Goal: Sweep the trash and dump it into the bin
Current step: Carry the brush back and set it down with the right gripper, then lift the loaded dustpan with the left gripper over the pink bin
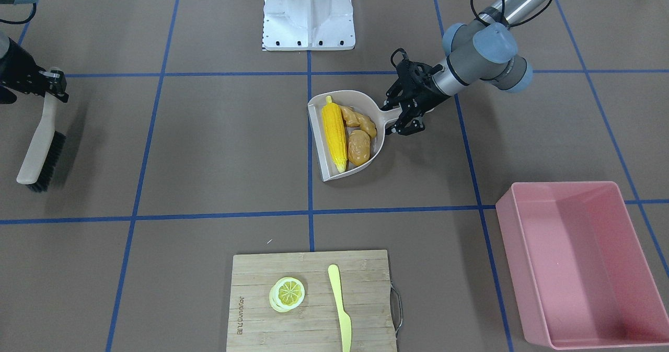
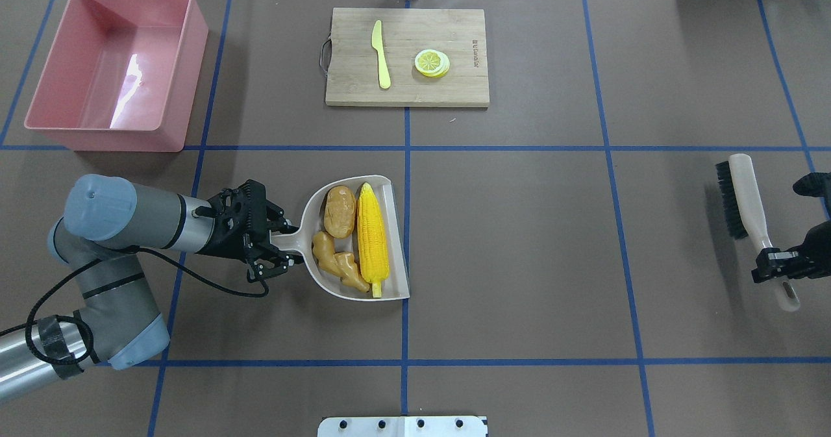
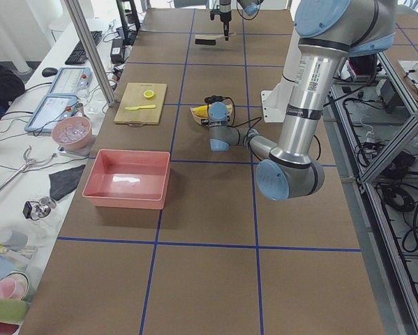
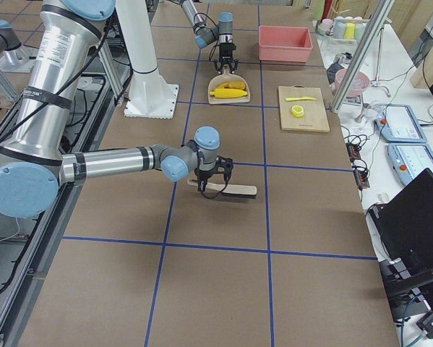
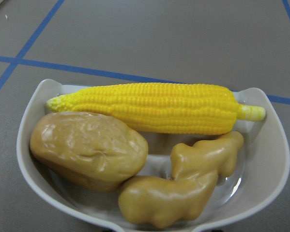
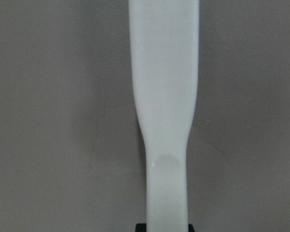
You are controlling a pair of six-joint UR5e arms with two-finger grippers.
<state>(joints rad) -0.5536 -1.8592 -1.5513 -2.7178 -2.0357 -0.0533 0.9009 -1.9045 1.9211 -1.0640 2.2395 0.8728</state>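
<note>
We count three pieces of trash, one of each kind: a long yellow corn cob [image 2: 373,239], a brown potato [image 2: 339,212] and a knobbly tan ginger root [image 2: 337,265]. All three lie together in the one beige dustpan [image 2: 397,262]. The potato and the ginger root sit side by side at the end nearest the left jaws. The corn cob lies crosswise beyond them, close against both, by the pan's open lip.

The left jaws are closing around the dustpan's handle and grip nothing yet. We cannot tell whether the pan rests on the counter [image 2: 519,229] or is slightly raised. The one bin [image 2: 191,80], a pink tub with tall walls, stands well apart from the left jaws, farther from the robot and off to their left.

The right jaws, far across the counter from the left jaws, are clamped on the pale handle of the one brush [image 2: 746,197], near the handle's end. Its black bristles are at the end away from those jaws.

Farther from the robot than the dustpan lies one wooden cutting board [image 2: 448,86]. It carries one yellow knife [image 2: 381,54] and a lemon slice [image 2: 432,62], the knife on the side nearer the left jaws. The board has a burned-in mark along its short edge towards the right jaws, and we cannot read it. Blue tape lines [image 2: 519,148] cross the counter in a grid.
</note>
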